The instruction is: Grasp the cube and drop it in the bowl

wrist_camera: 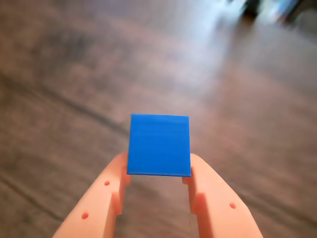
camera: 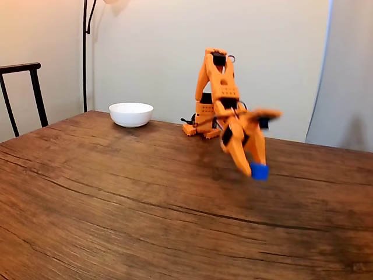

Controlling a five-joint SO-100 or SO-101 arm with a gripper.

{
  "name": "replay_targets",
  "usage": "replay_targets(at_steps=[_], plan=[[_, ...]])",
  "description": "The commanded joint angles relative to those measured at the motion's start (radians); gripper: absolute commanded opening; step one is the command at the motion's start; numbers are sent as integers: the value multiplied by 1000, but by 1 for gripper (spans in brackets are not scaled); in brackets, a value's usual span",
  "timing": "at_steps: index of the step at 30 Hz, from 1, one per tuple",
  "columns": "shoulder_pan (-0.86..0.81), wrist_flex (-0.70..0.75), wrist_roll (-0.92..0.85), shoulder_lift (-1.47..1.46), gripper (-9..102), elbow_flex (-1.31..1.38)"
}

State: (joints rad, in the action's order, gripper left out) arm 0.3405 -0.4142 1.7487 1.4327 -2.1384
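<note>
A small bright-blue cube [wrist_camera: 159, 145] sits clamped between my two orange fingers, with my gripper [wrist_camera: 158, 171] shut on it. In the fixed view the cube [camera: 259, 171] hangs just above the wooden table at the right of centre, held at the tip of my gripper [camera: 256, 168], which points out nearly level. The white bowl [camera: 131, 114] stands at the far left of the table, well away from the cube and to the left of the arm's base.
The orange arm base [camera: 201, 119] stands at the table's far edge. A dark chair back [camera: 23, 93] and a lamp pole [camera: 85, 52] stand at the left. The wooden table [camera: 116, 198] stretches wide toward the front.
</note>
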Motion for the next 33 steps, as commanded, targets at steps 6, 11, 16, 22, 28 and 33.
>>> replay_targets(at_steps=[6,11,16,22,28,33], plan=[[-127,471,92,360,3,66],[-224,732,133,549,3,104],[-307,917,141,663,3,135],[-399,1029,143,727,3,172],[-506,1172,144,796,3,213],[-652,1299,196,928,3,212]])
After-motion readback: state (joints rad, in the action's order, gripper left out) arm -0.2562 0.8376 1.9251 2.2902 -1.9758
